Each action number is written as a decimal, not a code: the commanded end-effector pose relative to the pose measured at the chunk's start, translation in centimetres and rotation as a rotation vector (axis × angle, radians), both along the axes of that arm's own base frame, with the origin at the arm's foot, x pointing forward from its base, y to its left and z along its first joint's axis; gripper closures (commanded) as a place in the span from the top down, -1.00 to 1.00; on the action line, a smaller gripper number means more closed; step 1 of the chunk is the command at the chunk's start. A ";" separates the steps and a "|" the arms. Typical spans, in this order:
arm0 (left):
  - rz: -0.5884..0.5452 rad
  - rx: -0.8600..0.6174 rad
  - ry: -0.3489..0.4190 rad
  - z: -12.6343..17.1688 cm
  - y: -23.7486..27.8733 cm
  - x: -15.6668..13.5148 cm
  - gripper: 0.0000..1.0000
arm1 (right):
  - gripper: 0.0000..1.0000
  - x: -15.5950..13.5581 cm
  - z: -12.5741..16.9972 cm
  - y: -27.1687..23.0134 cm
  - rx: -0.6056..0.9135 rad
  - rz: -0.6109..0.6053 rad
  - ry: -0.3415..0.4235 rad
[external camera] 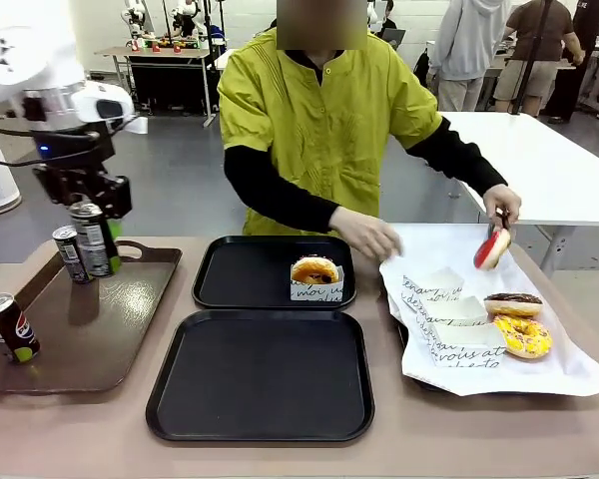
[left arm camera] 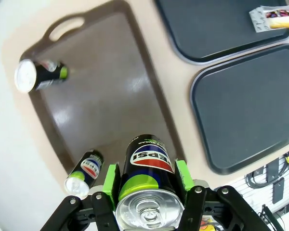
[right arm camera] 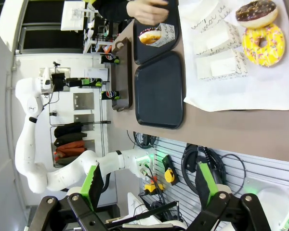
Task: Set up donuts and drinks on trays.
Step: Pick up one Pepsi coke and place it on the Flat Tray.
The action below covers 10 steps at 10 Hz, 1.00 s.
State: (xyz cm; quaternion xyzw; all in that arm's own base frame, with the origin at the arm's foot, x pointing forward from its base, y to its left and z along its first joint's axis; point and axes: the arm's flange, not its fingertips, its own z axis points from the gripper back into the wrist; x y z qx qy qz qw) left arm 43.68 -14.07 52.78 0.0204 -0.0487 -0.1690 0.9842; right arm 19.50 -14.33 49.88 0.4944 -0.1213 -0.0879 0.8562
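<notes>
My left gripper (external camera: 96, 228) is shut on a dark soda can (external camera: 94, 244) and holds it upright above the glossy brown tray (external camera: 120, 329). In the left wrist view the green pads (left arm camera: 111, 180) clamp the can (left arm camera: 148, 166) on both sides. Two more cans stand on that tray (external camera: 71, 254) (external camera: 10, 327). The far black tray (external camera: 240, 274) carries one boxed donut (external camera: 315, 271); the near black tray (external camera: 260, 374) is bare. My right gripper (right arm camera: 149, 187) is open, holding nothing, well back from the table.
At the right a paper-lined tray (external camera: 569, 374) holds a chocolate donut (external camera: 512, 303), a yellow donut (external camera: 522, 336) and empty white boxes (external camera: 449, 309). The person lifts a red-iced donut (external camera: 492, 248) over it, the other hand (external camera: 367, 238) by the far black tray.
</notes>
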 end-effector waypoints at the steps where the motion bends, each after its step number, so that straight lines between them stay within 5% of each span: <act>1: -0.031 0.006 0.000 -0.1 -3.1 2.9 0.15 | 1.00 0.1 0.0 -0.1 0.012 0.004 -0.011; 9: -0.206 -0.006 -0.069 -3.8 -15.8 8.6 0.15 | 1.00 0.1 0.0 -0.1 0.012 0.004 -0.011; 10: -0.199 0.012 -0.028 -4.1 -15.8 9.0 0.15 | 1.00 0.1 0.0 -0.1 0.012 0.004 -0.011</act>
